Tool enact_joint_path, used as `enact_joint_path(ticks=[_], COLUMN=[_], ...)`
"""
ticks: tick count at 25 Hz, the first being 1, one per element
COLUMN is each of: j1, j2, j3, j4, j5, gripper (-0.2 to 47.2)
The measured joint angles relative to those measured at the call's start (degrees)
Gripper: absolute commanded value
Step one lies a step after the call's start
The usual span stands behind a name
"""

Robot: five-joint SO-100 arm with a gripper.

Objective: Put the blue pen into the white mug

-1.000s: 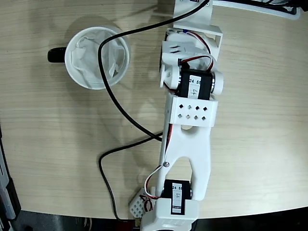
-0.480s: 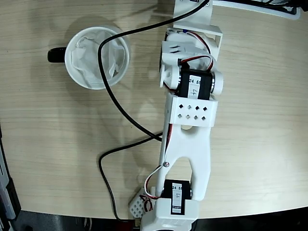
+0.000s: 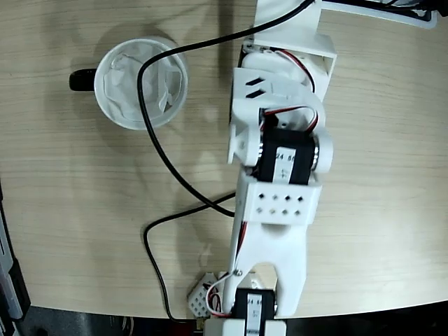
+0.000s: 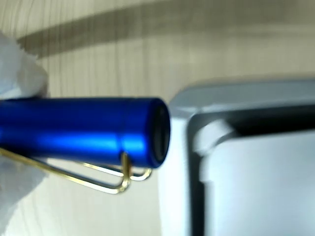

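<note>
I see the blue pen (image 4: 83,129) lying crosswise before my wrist camera, clamped I think; the white mug (image 3: 141,84) sits off toward the table's left edge.

Likely lab or office bench: pale wood-grain tabletop (image 3: 84,210), loose black cable (image 3: 175,175).

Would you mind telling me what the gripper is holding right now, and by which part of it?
The gripper appears to hold the blue pen partway along its barrel, with the clipped cap end jutting free; the exact grip spot is cropped out of the wrist view.
</note>
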Motion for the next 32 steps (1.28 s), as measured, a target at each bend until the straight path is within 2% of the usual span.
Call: enact_joint_path(ticks=[7,20,27,32], j1=[0.3,-1.3,-6.5,-10.5], j2=[14.9,53.0,66.4,70.2], j3=[16.8,62.1,78.6,88.1], j4=[-15.6,-49.5,-67.4,-80.2], j5=[0.0,0.1,0.2,0.2], gripper=[0.1,0.1,0.1,0.1])
